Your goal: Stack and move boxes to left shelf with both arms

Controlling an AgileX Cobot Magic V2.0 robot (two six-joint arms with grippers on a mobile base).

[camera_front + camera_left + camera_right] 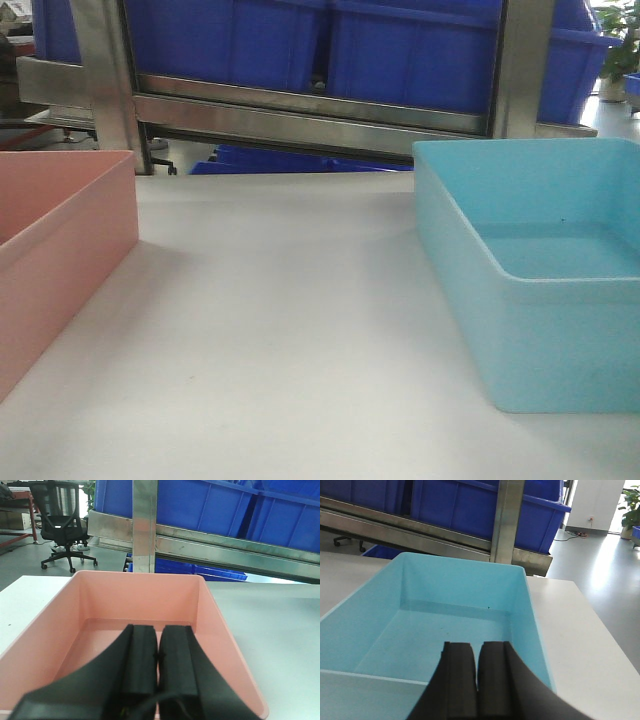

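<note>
- Left gripper (158,642) fills the lower centre of the left wrist view. Its 2 black pads are pressed together with only a thin seam between them, and they hold nothing.
- Pink box (140,595) lies directly under and ahead of that gripper. The pads show against its floor, and its far wall crosses the middle of the frame.
- Right gripper (477,652) sits at the bottom centre of the right wrist view. Its pads are likewise closed against each other and empty.
- Light blue box (460,585) spreads beneath and beyond it, open side up, and the pads overlap its near part.
- In the front view the pink box (70,210) is at the left edge and the blue box (560,340) at the right, well apart. Both stand on the white tabletop (280,330), and neither is stacked.
- Steel shelf bar (300,120) runs across the upper frame behind the table, with dark blue bins (400,50) above it.
- How high either gripper hangs over its box cannot be told.
</note>
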